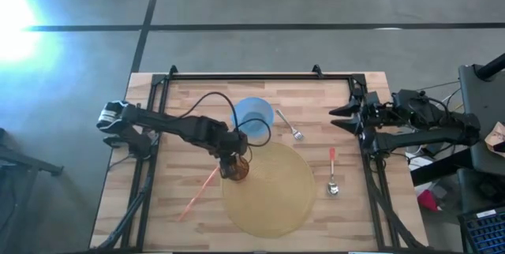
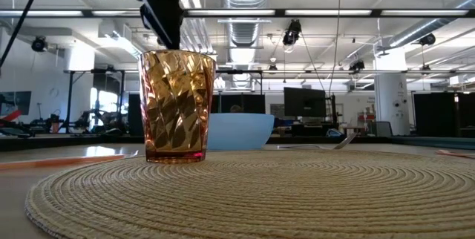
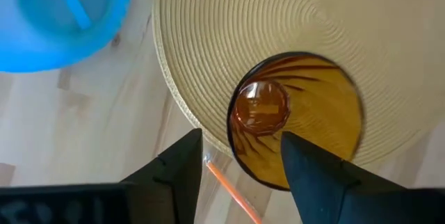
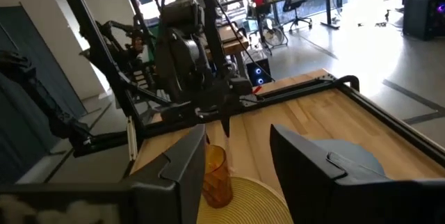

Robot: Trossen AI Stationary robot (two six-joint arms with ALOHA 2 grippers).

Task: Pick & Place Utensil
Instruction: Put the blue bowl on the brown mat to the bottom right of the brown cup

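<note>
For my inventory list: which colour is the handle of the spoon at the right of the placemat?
Red, seen best in the high view: spoon.

Bright overhead lighting, strong floor [image 1: 24,17] glare (upper left corner)

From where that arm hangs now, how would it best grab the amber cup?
Probably from straight above, fingers astride the rim: the amber cup stands upright at the woven mat's edge, mouth open upward, widening toward the top. The left gripper hangs open right over it, so a short descent likely suffices.
</note>
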